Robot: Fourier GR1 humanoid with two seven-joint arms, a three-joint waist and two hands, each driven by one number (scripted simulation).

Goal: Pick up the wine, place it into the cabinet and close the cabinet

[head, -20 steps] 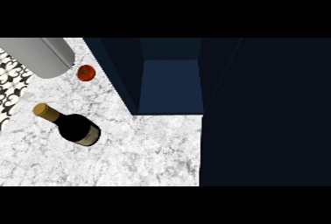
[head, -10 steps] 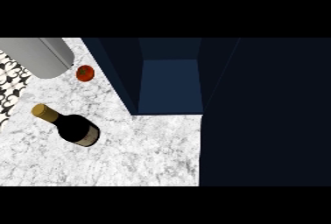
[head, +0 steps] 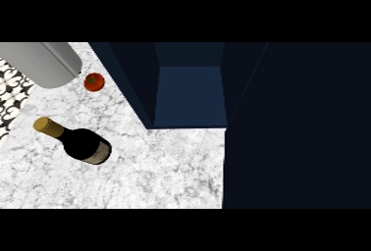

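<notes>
The wine bottle (head: 80,142) is dark with a gold-capped neck and a tan label. It stands on the white marble counter (head: 145,176) at the left of the head view, its neck leaning toward the upper left. The navy cabinet (head: 190,95) stands open at the upper middle, with a blue inner floor showing between dark side walls. Its wide dark door panel (head: 297,122) fills the right side. Neither hand shows anywhere in the view.
A small red tomato (head: 94,82) lies on the counter near the cabinet's left wall. A grey rounded appliance (head: 39,63) sits at the upper left corner. A black-and-white patterned strip (head: 11,98) runs along the left edge.
</notes>
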